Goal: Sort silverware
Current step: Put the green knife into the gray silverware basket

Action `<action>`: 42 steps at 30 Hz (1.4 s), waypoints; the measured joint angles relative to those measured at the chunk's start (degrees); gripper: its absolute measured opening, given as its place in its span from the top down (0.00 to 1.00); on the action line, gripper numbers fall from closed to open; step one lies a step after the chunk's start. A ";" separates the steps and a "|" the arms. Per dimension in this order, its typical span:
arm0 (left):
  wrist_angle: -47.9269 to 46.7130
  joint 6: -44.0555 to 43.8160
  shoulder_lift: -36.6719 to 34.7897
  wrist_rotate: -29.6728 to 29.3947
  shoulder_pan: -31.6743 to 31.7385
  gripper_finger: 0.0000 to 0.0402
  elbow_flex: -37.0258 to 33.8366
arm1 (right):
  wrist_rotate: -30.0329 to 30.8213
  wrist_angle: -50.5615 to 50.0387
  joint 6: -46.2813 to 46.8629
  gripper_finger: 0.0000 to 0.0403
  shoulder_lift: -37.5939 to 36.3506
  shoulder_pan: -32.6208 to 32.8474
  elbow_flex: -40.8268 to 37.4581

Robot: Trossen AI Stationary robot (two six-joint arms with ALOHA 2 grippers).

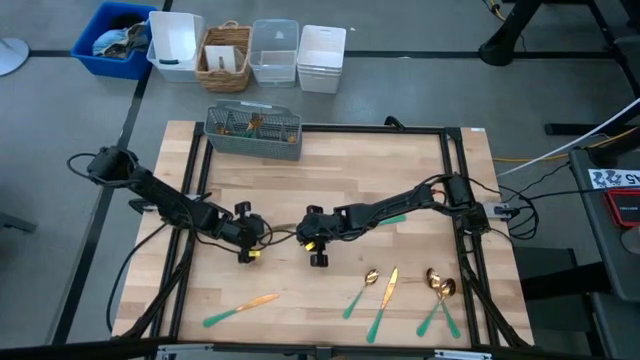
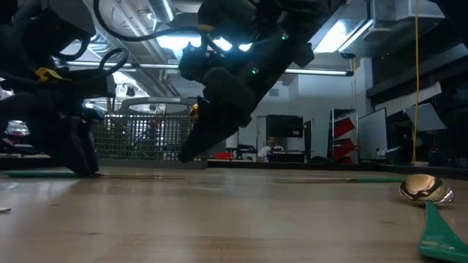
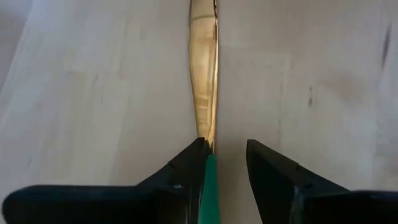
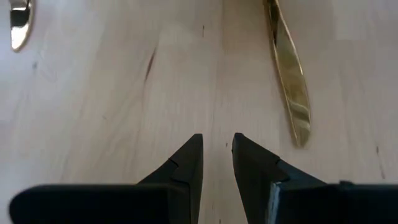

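My left gripper is low over mid-table, open, with its fingers on either side of a knife. The knife's gold blade runs ahead of the fingers toward the table's right, and its teal handle lies between them on the wood. My right gripper is just to the right of it, open a little, over bare wood, with its tips near the tabletop. A gold blade lies beside it. Other silverware rests flat near the near edge. My left gripper comes at the knife slanting down from the table's left, with its fingers lying along the knife. The teal handle, near where it meets the blade, lies close against the inner side of one finger. I cannot tell whether they touch. The other finger stands apart.
A grey wire caddy holding some pieces stands at the table's far edge, with bins on the floor beyond it. Near the near edge lie a knife, a spoon, another knife and two spoons. A teal handle lies by my right arm.
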 joint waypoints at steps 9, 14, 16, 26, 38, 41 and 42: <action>-0.23 -1.92 0.01 -0.04 4.13 0.77 0.00 | -0.01 0.22 -0.11 0.78 0.00 0.11 0.00; 0.25 -1.13 0.01 -0.06 4.51 0.78 -0.02 | -0.04 -0.21 -0.11 0.78 0.00 0.15 0.00; 0.10 -1.18 0.01 -0.30 4.71 0.78 -0.02 | -0.04 -0.21 -0.11 0.78 0.00 0.13 0.00; -4.77 -10.06 0.00 0.63 8.97 0.78 0.08 | -0.11 -0.24 -0.11 0.78 -0.04 0.15 0.00; -4.30 -10.08 2.50 5.57 11.77 0.89 0.26 | -0.13 -0.25 -0.11 0.78 -0.07 0.15 0.00; -3.19 -9.97 2.57 5.48 11.02 0.95 0.18 | 0.39 -0.02 -0.11 0.78 -0.07 0.15 0.00; -3.03 -9.50 2.57 5.33 10.72 0.96 0.17 | 1.20 0.07 -0.13 0.78 -0.07 0.15 0.00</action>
